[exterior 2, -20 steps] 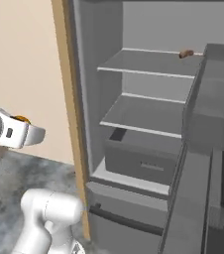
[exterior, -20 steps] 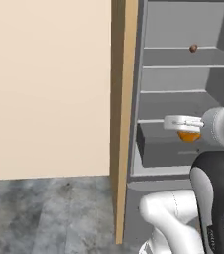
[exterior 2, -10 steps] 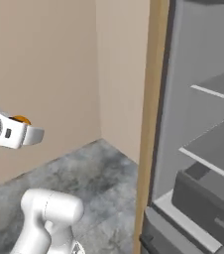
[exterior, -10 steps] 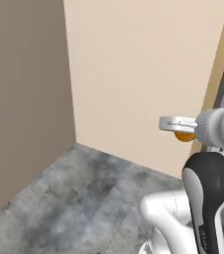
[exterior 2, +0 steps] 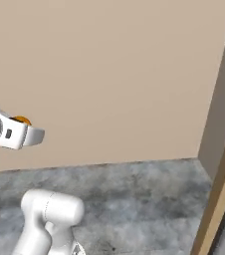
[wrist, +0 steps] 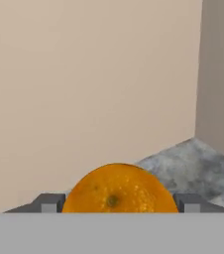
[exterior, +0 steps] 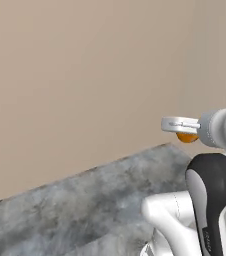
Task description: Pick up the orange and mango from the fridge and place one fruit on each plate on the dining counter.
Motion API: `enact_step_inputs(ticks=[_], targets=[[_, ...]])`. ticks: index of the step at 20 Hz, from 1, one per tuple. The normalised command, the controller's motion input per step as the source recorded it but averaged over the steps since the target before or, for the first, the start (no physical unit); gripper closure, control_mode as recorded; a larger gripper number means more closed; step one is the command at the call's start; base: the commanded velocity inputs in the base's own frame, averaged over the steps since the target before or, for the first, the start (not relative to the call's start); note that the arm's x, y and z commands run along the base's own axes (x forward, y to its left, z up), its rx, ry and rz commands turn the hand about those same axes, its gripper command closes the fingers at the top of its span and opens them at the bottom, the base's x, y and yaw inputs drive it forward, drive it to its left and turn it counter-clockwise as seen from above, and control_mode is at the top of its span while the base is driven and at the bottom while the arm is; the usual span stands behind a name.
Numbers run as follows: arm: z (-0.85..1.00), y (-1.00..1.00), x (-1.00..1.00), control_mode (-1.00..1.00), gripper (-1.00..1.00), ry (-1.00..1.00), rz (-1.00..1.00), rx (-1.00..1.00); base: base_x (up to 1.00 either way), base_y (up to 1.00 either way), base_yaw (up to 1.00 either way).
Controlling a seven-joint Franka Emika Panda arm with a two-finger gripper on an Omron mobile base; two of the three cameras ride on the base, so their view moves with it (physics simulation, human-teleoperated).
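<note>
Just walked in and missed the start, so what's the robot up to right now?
The arm's end effector is closed on the orange, one finger on each side of it. It faces a plain beige wall above a grey mottled floor. A tan wooden panel edge stands at the right of the right base view. No plates in sight.

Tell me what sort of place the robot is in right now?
Probably a bare indoor corner: plain beige walls meet a grey mottled floor, and a tan wooden panel edge stands at the right. The gripper holds the orange.
</note>
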Motion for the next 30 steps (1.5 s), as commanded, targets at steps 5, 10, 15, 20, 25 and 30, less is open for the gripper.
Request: enact_step_inputs(ticks=[5,10,15,20,25,30], targets=[[0.0,0.0,0.0,1.0,1.0,0.0,0.0,0.0,0.04,0.0,0.86],[0.0,0.0,0.0,1.0,1.0,0.0,0.0,0.0,0.15,0.0,0.84],[0.0,0.0,0.0,1.0,1.0,0.0,0.0,0.0,0.38,0.0,0.79],[0.0,0.0,0.0,1.0,1.0,0.0,0.0,0.0,0.79,-0.09,0.68],[0.0,0.0,0.0,1.0,1.0,0.0,0.0,0.0,0.42,-0.86,0.33],[0.0,0.0,0.0,1.0,1.0,0.0,0.0,0.0,0.38,-1.0,0.26]])
